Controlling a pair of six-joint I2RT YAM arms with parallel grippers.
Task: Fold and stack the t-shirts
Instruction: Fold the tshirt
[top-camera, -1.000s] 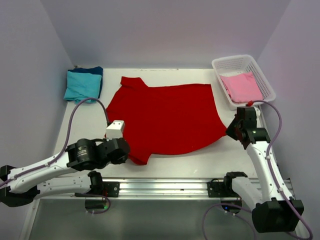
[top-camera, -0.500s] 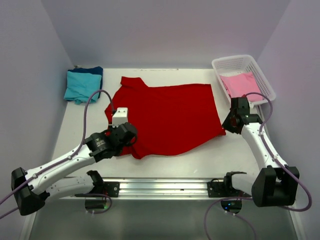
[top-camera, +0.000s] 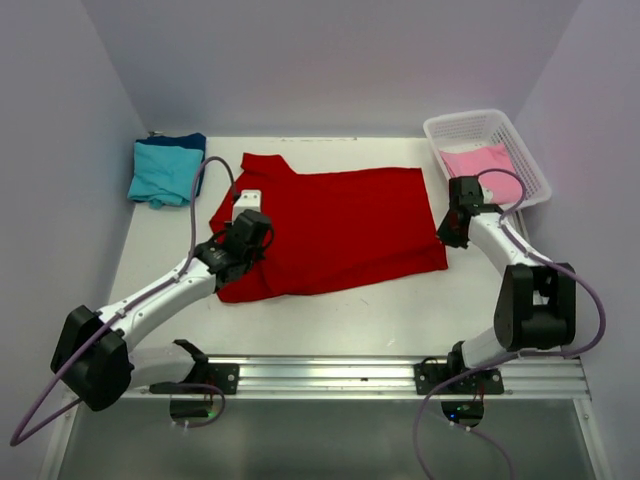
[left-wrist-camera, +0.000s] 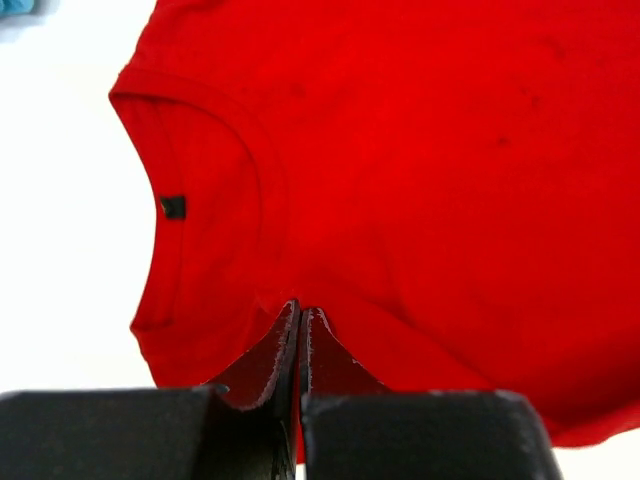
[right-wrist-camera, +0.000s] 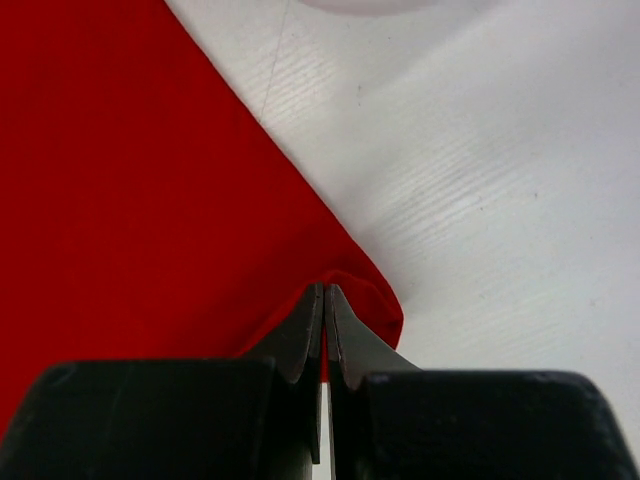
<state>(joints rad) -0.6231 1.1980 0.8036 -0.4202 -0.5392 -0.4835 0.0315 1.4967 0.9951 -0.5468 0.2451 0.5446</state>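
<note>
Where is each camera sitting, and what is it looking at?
Top camera: high behind the robot, looking down at the table, red t-shirt and basket; left arm and right arm show.
Left wrist camera: on the left arm, looking along the left gripper, shut on the shirt.
Right wrist camera: on the right arm, looking along the right gripper, shut on a shirt corner.
Shared: all three see the red t-shirt.
</note>
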